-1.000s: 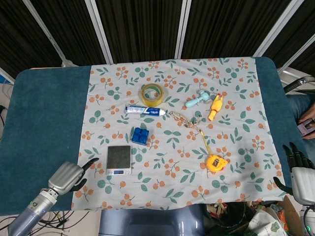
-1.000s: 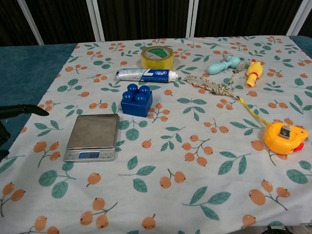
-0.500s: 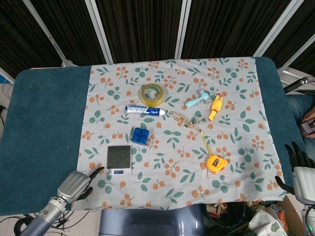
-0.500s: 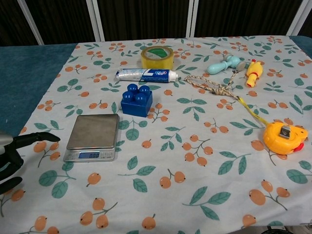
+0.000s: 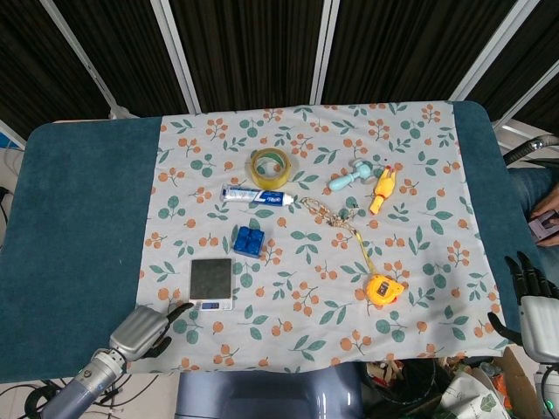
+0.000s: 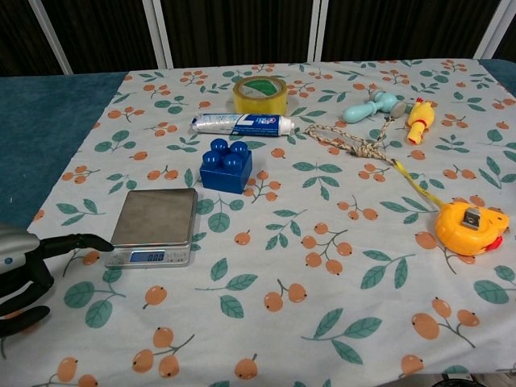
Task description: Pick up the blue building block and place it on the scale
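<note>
The small blue plastic building block (image 5: 249,241) with round studs on top sits upright on the floral tablecloth (image 5: 419,218), untouched, just beyond the flat silver digital kitchen scale (image 5: 211,283), whose bare platform lies between the block and the robot's edge of the table (image 5: 79,201). From the left hand (image 5: 141,331), a grey-shelled hand with black fingers low at the near left corner, the block lies forward and to the right, past the scale's far edge; one dark finger (image 6: 81,243) reaches out toward the scale's near left corner, close beside it though contact cannot be confirmed, and the hand holds nothing, its fingers spread apart. The right hand (image 5: 534,307) hangs off the table's right edge, well apart from both block and scale, fingers loosely parted and empty. The left hand is plainly the nearer of the two, and the coming reach looks to run diagonally over or around the scale to the block. The block appears roughly square in plan, set slightly askew to the scale's edges, so no long axis dictates the grip. Farther from the left hand lie a white-and-blue toothpaste tube (image 5: 257,196) and a roll of yellow tape (image 5: 271,168), both beyond the block; off to the right sits a yellow tape measure (image 5: 383,288).
</note>
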